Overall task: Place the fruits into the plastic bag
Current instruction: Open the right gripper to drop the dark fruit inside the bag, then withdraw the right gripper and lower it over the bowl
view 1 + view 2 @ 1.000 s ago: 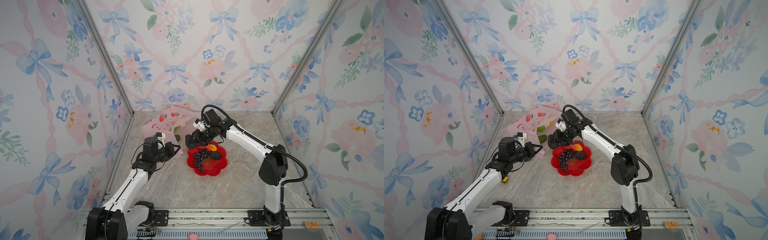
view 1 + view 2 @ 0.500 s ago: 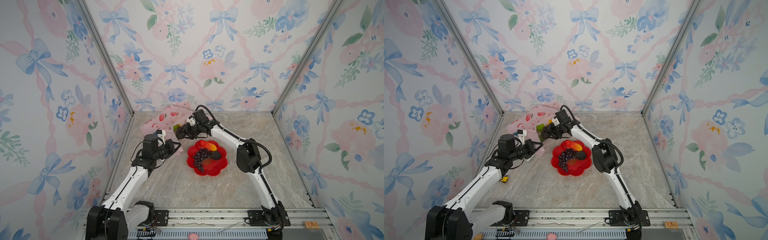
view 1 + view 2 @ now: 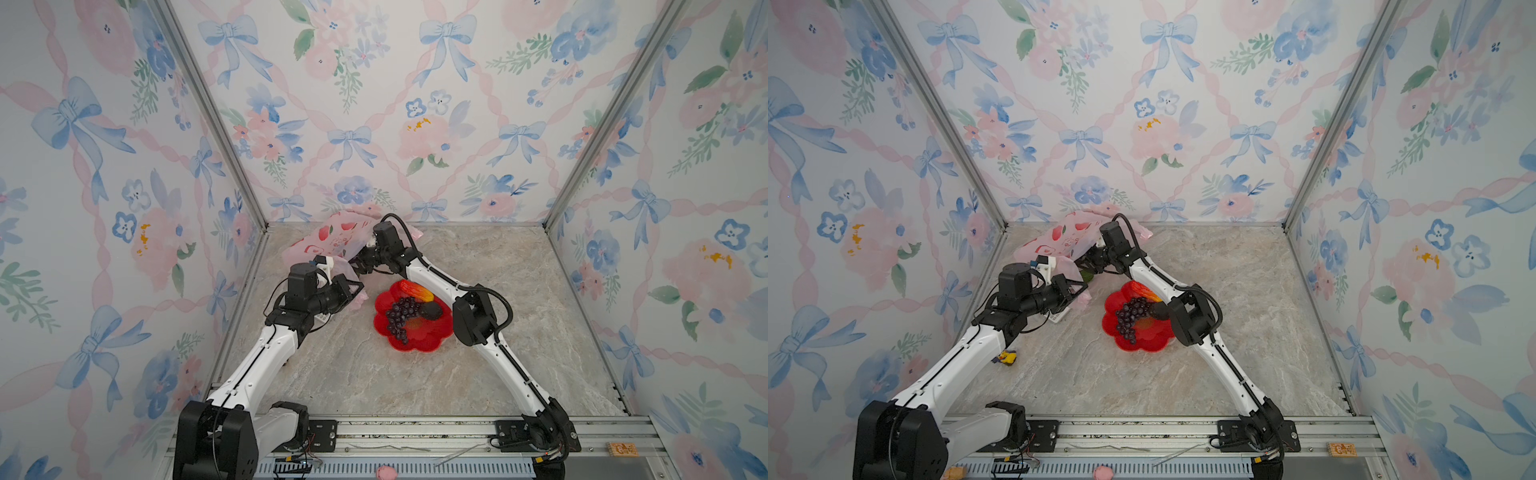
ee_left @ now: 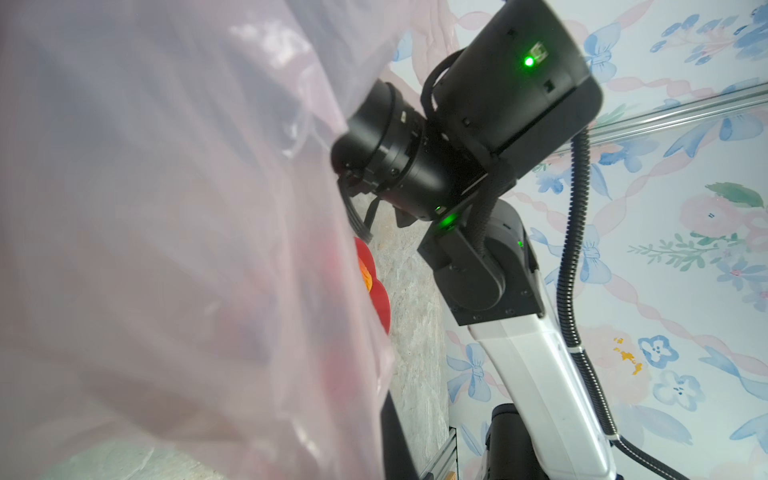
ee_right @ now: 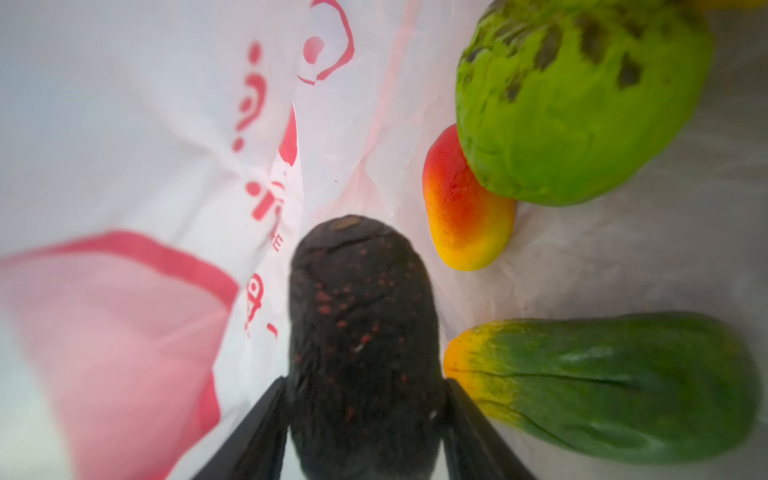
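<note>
Left gripper [image 3: 353, 289] is pinched tight on the near edge of the plastic bag [image 3: 332, 243], which sits crumpled a bit left of centre in both top views, by the back wall. Right gripper [image 5: 366, 386] is poked into the bag's mouth, fingers hugging a blackish oval [image 5: 361, 316] on both sides. Already in there: a green round fruit [image 5: 577, 99] with a red-yellow mango [image 5: 461, 208] touching it, plus a green cucumber-like piece [image 5: 615, 382] right beside the oval. The red plate [image 3: 432, 338], centre frame, holds the grape bunch [image 3: 399, 313], a second dark oval [image 3: 430, 309] and another mango [image 3: 415, 289].
</note>
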`<state>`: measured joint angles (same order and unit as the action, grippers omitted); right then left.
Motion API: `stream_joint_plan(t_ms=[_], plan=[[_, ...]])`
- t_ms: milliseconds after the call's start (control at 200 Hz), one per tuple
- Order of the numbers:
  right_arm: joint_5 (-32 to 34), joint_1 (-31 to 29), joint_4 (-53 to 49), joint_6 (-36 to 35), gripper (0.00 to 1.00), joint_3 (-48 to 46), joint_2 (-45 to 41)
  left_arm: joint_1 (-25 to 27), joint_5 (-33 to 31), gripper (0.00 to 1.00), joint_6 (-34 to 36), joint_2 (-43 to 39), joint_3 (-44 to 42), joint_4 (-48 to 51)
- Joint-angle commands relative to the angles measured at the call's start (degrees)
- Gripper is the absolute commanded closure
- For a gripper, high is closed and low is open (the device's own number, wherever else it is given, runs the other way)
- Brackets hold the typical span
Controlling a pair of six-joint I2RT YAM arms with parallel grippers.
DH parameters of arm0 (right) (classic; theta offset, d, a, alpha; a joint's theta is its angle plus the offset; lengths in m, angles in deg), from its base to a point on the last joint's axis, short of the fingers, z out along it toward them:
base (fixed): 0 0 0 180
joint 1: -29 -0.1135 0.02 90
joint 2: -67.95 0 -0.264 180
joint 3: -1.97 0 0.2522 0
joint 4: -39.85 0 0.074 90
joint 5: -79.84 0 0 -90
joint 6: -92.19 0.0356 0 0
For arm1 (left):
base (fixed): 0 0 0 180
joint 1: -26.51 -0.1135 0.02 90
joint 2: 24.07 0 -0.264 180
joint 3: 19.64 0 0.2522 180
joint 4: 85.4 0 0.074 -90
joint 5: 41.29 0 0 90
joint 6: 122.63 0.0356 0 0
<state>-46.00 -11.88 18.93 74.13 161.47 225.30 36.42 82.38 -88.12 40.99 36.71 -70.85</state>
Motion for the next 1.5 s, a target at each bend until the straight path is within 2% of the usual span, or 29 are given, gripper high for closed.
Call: stream_joint_plan(t_ms=[0,280,640,815,1005,1275,1380,1425,1495], plan=[[-0.98,-0.69,3.12,1.21,0.35,2.03,0.6,-0.18,1.31,1.0,1.6,0.25,0.95,-0.36],[-1.32,-0.5,1.21,-1.76,0.12,0.52,-2.08,-0.11,0.94,1.0,1.78,0.16,0.57,-0.61],[-2.35,0.08,-2.86,-6.59,0.11,-3.41,-7.96,-0.42,0.34,1.0,1.95,-0.02,0.65,-0.84],[-2.57,0.45,-11.21,-12.16,0.11,-4.97,-12.19,-0.92,-0.26,1.0,2.13,-0.73,0.41,-0.8],[-0.95,1.05,-26.14,-24.04,0.11,-9.07,-18.61,-1.68,-2.74,1.0,1.45,-2.88,-0.93,-0.8],[6.85,1.85,-50.16,-44.83,0.09,-11.52,-27.82,-2.86,-4.14,1.0,0.99,-3.64,-2.99,-2.0],[11.97,2.02,-58.34,-52.26,0.06,-12.47,-31.82,-3.14,-3.96,1.0,0.99,-3.42,-3.43,-2.64],[14.38,2.03,-61.16,-55.04,0.0,-13.57,-33.83,-3.23,-3.96,1.0,0.91,-3.38,-3.64,-2.92],[18.01,2.26,-64.62,-59.01,0.04,-16.42,-36.9,-3.33,-3.99,1.0,0.69,-3.26,-4.0,-3.49]])
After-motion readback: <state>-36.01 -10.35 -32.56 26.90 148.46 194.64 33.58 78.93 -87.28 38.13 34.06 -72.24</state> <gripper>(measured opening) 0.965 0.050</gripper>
